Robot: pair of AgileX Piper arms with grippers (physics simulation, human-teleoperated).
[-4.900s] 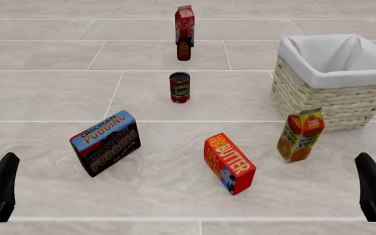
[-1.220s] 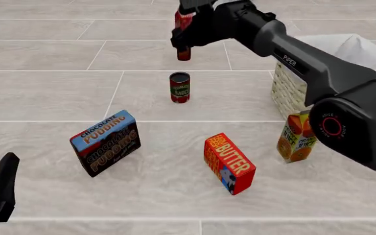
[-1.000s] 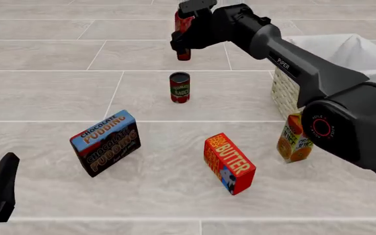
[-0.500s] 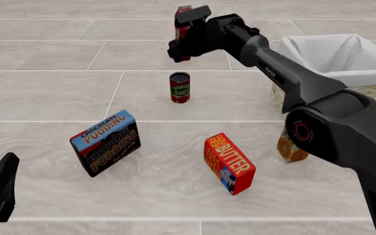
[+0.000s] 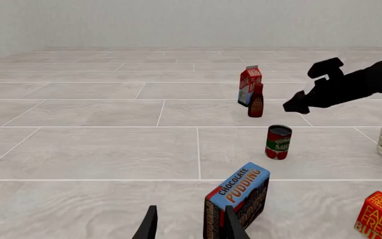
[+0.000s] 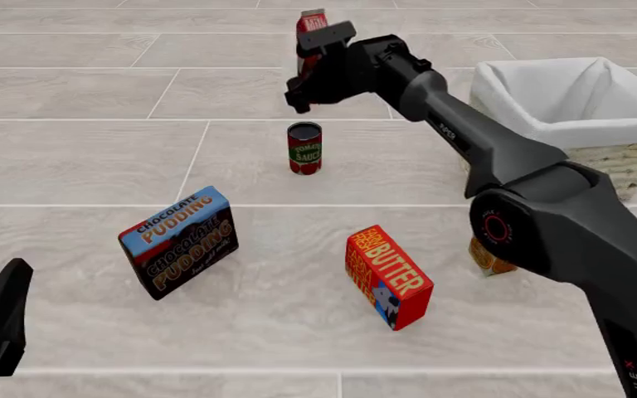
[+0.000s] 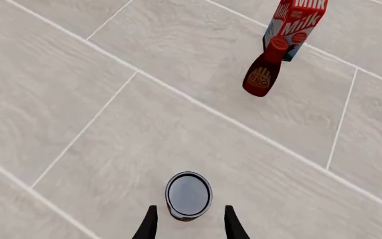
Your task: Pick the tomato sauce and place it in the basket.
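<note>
While the right gripper (image 6: 296,93) is hanging above and just beyond the tomato sauce (image 6: 304,148), its fingers are standing apart and holding nothing, with the can's dark top showing between the fingertips (image 7: 148,225) in the right wrist view. The can is standing upright on the floor, well to the left of the basket (image 6: 584,116) and nearer than the milk carton (image 6: 311,21). This looks like the approach step; next, the arm needs lowering until the fingers are straddling the can, then closing. The left gripper (image 5: 189,226) is idling open and empty by the pudding box (image 6: 179,241).
</note>
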